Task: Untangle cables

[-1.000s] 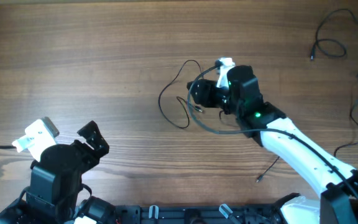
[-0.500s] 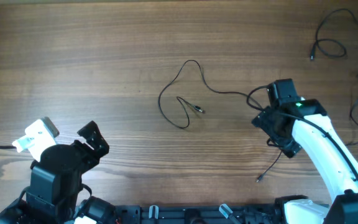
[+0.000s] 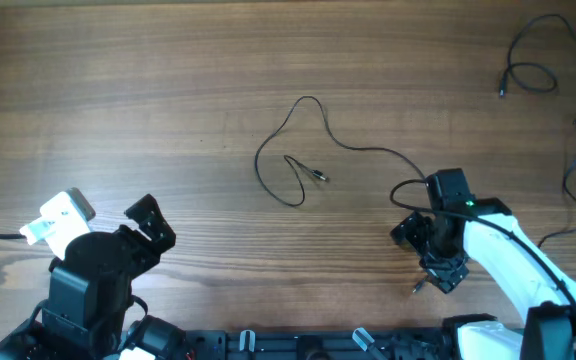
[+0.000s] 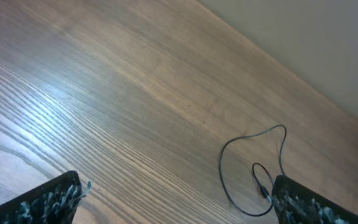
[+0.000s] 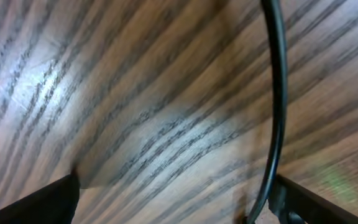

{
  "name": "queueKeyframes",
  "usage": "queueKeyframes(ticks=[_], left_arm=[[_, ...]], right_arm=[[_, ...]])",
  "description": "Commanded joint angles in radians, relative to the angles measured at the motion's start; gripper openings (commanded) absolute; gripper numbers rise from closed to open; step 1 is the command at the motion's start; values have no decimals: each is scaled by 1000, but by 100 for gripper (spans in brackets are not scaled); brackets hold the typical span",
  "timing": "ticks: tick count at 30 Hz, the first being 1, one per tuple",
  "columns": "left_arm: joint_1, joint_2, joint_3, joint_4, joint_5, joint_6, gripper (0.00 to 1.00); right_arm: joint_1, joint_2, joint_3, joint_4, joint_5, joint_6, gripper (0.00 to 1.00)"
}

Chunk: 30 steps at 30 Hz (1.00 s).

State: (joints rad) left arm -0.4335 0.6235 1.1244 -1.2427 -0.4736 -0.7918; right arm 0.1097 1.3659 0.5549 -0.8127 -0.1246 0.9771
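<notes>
Standing by the wooden desk, I see the white right arm reaching in from the lower right, its dark head pressed low and hiding the stretch of cable beneath it. Other thin cables lie well apart at the far right edge. The cable in the middle is a very thin black wire. It curls into an open loop, doubles back to a tiny silvery plug, then trails rightward until it disappears under the right arm's head. The right fingers stand wide apart just above the wood, clamped on nothing. The wire runs between them close to one finger, and I cannot tell whether it touches. The left fingers are spread fully too, empty, at the near left, well away from the loop.
</notes>
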Motion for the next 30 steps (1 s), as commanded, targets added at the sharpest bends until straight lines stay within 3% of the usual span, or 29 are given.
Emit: queueKeyframes(ticks=[1, 4, 6, 7, 13, 20, 23, 26, 30], left_arm=[[5, -1, -2, 2, 2, -9, 100], [5, -1, -2, 2, 2, -9, 100], [5, -1, -2, 2, 2, -9, 100], [5, -1, -2, 2, 2, -9, 100], [5, -1, -2, 2, 2, -9, 100], [5, -1, -2, 2, 2, -9, 100], [5, -1, -2, 2, 2, -9, 99], [5, -1, -2, 2, 2, -9, 100], [5, -1, -2, 2, 2, -9, 100]], right_arm=[[-1, 10, -118, 148, -49, 28, 82], [0, 11, -136, 243, -135, 6, 36], [0, 11, -136, 267, -174, 7, 12], [0, 11, -136, 275, -174, 7, 4], [0, 10, -122, 407, -173, -67, 4], [27, 10, 39, 504, -179, -240, 4], [54, 10, 119, 583, -294, -342, 5], [91, 10, 195, 658, -409, -350, 4], [199, 13, 230, 839, -396, -386, 4]])
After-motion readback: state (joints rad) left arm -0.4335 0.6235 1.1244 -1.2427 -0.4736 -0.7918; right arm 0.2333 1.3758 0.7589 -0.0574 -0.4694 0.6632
